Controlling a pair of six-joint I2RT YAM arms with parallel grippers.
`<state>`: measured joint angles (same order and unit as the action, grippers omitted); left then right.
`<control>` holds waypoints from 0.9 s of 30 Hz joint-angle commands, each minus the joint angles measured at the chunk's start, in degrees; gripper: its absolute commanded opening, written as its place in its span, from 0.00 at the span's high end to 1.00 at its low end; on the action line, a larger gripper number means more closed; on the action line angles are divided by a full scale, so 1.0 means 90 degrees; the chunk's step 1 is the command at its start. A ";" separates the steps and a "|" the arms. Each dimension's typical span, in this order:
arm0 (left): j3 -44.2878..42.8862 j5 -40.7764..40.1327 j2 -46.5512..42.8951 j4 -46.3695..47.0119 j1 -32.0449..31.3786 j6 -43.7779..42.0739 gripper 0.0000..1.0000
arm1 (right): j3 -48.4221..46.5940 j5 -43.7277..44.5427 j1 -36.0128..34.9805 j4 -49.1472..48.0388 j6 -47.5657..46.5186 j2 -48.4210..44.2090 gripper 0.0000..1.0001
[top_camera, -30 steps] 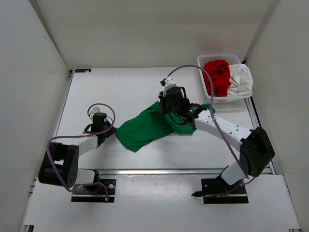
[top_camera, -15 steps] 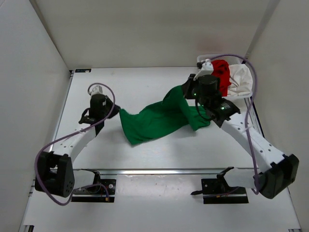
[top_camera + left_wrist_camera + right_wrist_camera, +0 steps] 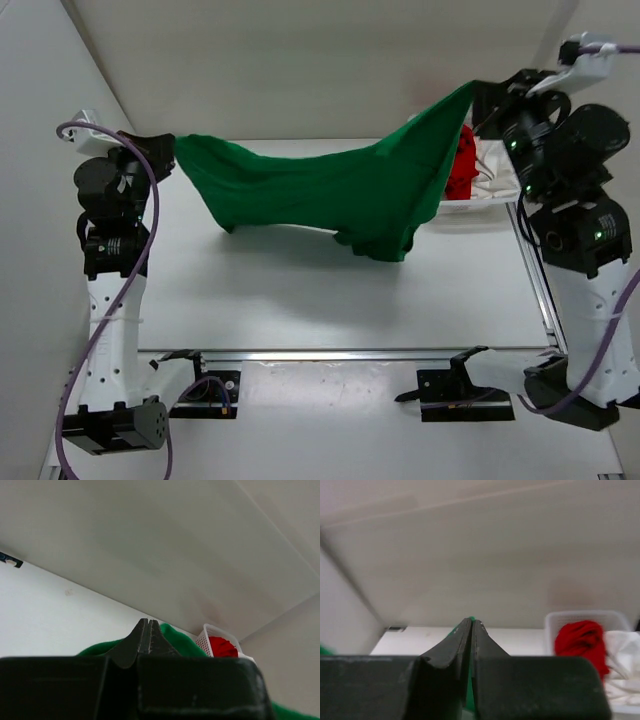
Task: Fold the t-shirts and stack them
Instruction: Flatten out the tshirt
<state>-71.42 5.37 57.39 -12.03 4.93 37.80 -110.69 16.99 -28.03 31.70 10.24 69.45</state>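
Green t-shirt (image 3: 330,195) newly aloft, corners in tight-shut left pincer (image 3: 172,148), right pincer (image 3: 478,88); basket (image 3: 480,203) behind.

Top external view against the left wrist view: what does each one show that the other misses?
Only the top external view shows the whole green cloth t-shirt stretched between the left arm and the right arm above the white table. Only the left wrist view shows the left fingers close up, pressed shut. Both show green cloth, the red cloth t-shirt and the white plastic mesh basket.
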 commanded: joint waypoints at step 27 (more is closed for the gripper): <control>-0.5063 -0.0898 0.3888 -0.0948 0.0174 -0.0323 1.00 | -0.3746 -0.4124 0.2831 -0.1444 0.0161 0.3876 1.00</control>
<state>-115.61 -0.62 94.67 -20.01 3.01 35.51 -142.71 -16.27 -3.62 24.10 10.66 108.71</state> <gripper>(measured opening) 0.014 0.007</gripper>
